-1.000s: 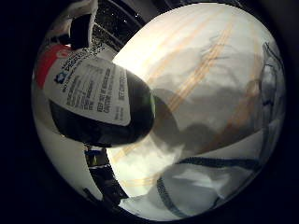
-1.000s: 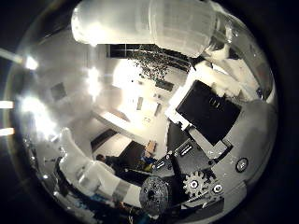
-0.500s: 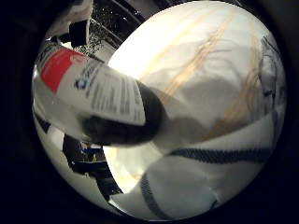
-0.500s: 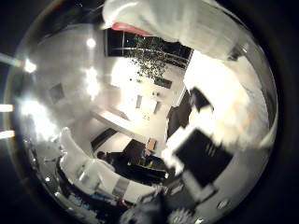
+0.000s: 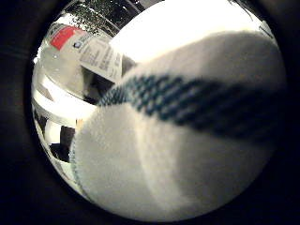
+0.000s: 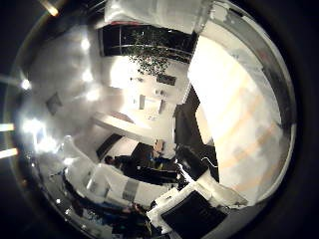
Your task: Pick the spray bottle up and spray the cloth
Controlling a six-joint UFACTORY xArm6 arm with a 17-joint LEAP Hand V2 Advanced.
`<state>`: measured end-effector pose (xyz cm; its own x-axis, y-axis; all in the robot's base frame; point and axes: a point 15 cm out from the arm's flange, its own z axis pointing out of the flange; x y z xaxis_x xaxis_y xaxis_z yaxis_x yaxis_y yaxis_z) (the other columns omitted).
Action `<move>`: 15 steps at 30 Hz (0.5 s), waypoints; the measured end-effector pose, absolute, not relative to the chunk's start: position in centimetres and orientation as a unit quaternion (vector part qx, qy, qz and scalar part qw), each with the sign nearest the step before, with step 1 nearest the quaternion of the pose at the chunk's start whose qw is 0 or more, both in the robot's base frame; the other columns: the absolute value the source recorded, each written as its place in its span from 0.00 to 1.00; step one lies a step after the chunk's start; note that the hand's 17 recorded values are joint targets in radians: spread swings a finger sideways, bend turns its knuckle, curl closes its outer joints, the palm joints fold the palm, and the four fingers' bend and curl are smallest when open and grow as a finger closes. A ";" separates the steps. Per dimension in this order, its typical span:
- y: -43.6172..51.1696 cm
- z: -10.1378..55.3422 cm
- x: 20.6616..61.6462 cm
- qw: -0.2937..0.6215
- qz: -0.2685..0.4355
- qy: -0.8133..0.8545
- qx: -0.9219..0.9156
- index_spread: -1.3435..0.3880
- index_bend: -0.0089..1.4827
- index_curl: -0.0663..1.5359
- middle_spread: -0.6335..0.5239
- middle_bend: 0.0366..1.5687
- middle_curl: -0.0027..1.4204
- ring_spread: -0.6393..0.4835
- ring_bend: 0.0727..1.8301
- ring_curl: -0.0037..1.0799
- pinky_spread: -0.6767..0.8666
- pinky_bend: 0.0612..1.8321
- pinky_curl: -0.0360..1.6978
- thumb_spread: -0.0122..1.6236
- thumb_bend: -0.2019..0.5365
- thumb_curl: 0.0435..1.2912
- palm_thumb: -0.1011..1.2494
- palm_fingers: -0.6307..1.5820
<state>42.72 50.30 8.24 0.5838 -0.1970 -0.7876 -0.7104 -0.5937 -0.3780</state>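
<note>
Now far closer to the cloth [image 5: 187, 154] than half a second ago, white weave and dark blue stripe filling the little-finger-side view. Spray bottle [image 5: 89, 51] with red-and-white label pushed to the edge, just beside the cloth. From the thumb side: pale tabletop [image 6: 239, 119] with faint orange stripes, bright room behind, white and black parts of the hand [image 6: 189, 211] at the rim. Cannot tell whether fingers curl around the bottle.
</note>
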 end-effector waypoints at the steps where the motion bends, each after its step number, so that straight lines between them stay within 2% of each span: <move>1: 50.2 8.6 42.9 0.356 0.359 0.277 -0.817 0.60 0.11 0.23 0.66 0.17 0.22 0.74 0.21 0.20 0.69 0.21 0.27 0.64 0.24 0.28 0.57 0.29; 10: 48.7 13.0 45.1 0.374 0.329 0.267 -0.825 0.60 0.11 0.21 0.67 0.15 0.23 0.75 0.18 0.21 0.69 0.20 0.23 0.64 0.24 0.26 0.57 0.30; 15: 47.4 15.4 44.5 0.374 0.322 0.265 -0.829 0.61 0.11 0.21 0.67 0.14 0.23 0.75 0.17 0.21 0.69 0.20 0.22 0.64 0.24 0.26 0.57 0.30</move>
<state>44.54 47.39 15.35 0.6525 -0.1981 -0.7314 -0.6795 -0.5803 -0.4490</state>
